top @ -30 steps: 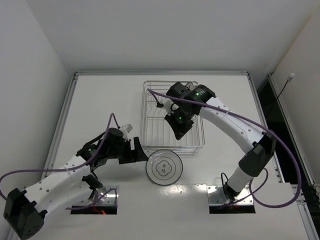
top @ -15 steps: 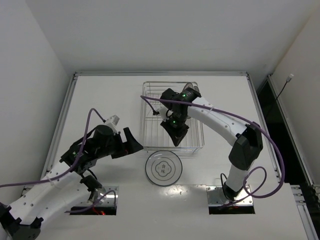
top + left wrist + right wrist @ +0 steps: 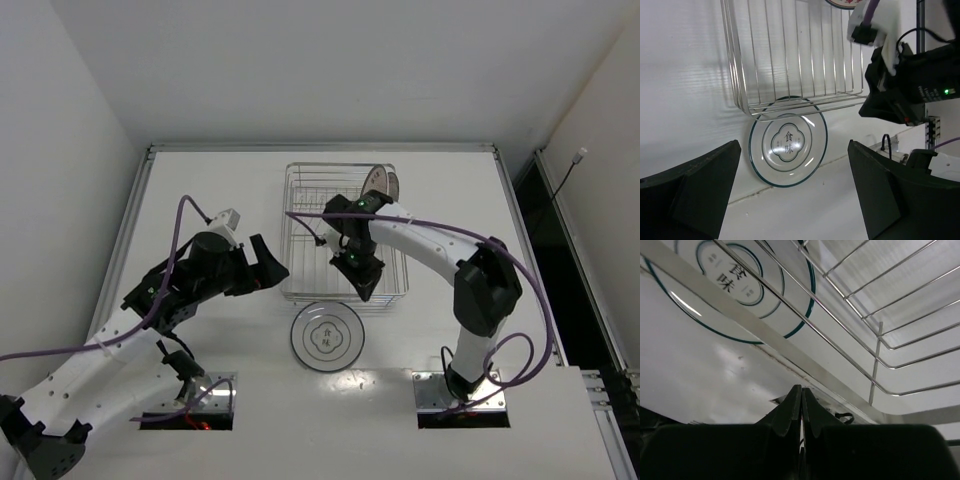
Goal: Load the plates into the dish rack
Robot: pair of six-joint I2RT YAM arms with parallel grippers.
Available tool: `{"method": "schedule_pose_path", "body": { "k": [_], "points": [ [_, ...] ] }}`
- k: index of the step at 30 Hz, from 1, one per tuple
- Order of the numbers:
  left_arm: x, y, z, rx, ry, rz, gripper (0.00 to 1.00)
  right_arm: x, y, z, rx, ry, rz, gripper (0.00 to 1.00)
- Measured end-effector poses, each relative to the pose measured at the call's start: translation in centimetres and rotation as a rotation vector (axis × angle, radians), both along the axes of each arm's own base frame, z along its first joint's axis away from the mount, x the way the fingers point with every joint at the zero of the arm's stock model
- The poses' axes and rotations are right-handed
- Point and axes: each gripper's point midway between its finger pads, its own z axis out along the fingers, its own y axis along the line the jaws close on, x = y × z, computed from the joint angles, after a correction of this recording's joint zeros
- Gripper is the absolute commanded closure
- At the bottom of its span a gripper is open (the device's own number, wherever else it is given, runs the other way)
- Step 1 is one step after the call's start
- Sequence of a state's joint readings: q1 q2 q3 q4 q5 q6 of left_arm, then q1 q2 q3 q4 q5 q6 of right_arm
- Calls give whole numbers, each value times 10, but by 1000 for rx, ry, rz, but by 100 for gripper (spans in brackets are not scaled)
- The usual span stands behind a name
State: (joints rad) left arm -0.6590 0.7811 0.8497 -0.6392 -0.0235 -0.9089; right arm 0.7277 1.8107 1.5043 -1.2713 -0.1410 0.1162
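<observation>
Plate [image 3: 327,336] with a teal rim line and a central emblem lies flat on the table [image 3: 200,190], just in front of the dish rack [image 3: 310,215]; two more plates [image 3: 379,186] stand on edge in the rack's far right corner; left gripper [image 3: 272,265] gapes wide beside the rack; right gripper [image 3: 365,288], fingers pressed together, hangs above the rack's near rim.

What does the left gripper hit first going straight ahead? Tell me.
Likely the teal-rimmed plate flat on the table, centred ahead of the open left gripper; the dish rack's near rim lies close to that line, depth unclear.
</observation>
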Motion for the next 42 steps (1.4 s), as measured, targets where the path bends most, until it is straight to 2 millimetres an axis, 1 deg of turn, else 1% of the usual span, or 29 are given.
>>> {"method": "schedule_pose_path", "body": {
  "k": [2,5,10,12,15,21,26,29,30,32,35,37,39,41,42],
  "points": [
    [1,1,-3,16,3,-2,12,-10,-9,-14,-37,31,4,100],
    [2,2,-3,24,-2,-2,12,-21,-18,-28,-68,67,11,100],
    [2,2,-4,27,-5,-2,12,-27,-19,-36,-72,82,19,100],
    [2,3,-4,29,-6,1,12,-26,-17,-36,-72,83,21,100],
    [1,5,-3,31,-13,4,12,-21,-9,-35,-74,95,25,100],
    [0,9,-4,43,-13,12,12,-4,7,-38,-74,96,25,100],
    [0,11,-7,56,-9,22,11,1,10,-39,-85,95,16,100],
    [0,12,-8,63,-6,23,11,8,10,-39,-93,80,9,100],
    [0,12,-9,66,-4,23,11,12,10,-39,-98,71,6,100],
    [0,12,-12,73,4,22,11,25,11,-39,-92,48,-14,100],
    [-1,12,-23,93,31,18,11,55,12,-40,-81,-11,-53,100],
    [-3,13,-32,107,51,14,11,81,13,-40,-68,-70,-83,100],
    [-4,13,-39,116,67,10,11,102,15,-39,-56,-128,-103,100],
    [-6,13,-43,119,78,4,11,119,15,-35,-46,-178,-121,100],
    [-7,12,-45,120,84,-1,11,124,15,-32,-43,-194,-127,97]
  ]
}}
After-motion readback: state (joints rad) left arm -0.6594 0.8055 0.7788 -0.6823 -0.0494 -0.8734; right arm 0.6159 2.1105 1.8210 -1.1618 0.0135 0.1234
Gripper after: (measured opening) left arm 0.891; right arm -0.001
